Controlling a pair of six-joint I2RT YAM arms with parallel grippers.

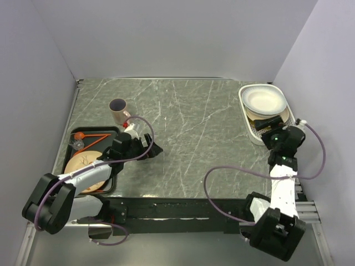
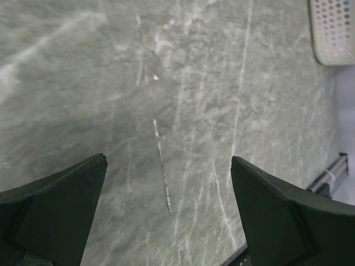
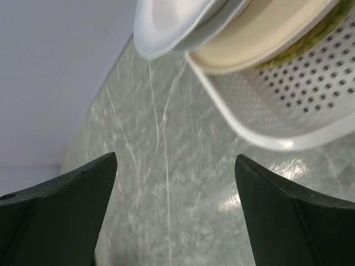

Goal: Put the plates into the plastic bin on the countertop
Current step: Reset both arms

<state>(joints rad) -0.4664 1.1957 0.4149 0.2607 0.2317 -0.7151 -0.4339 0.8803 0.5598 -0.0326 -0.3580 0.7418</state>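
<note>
The plastic bin stands at the far right of the countertop with plates stacked in it. A white plate lies on top. The right wrist view shows the white plate tilted over a beige plate and a yellow-green patterned rim, inside the lattice wall of the bin. My right gripper is open and empty just in front of the bin. A beige plate with branch motifs lies on the tray, partly under my left arm. My left gripper hangs open over bare countertop.
A flat black tray sits at the left with orange utensils on it. A beige mug stands behind the tray. Grey walls close the back and both sides. A corner of the bin shows in the left wrist view.
</note>
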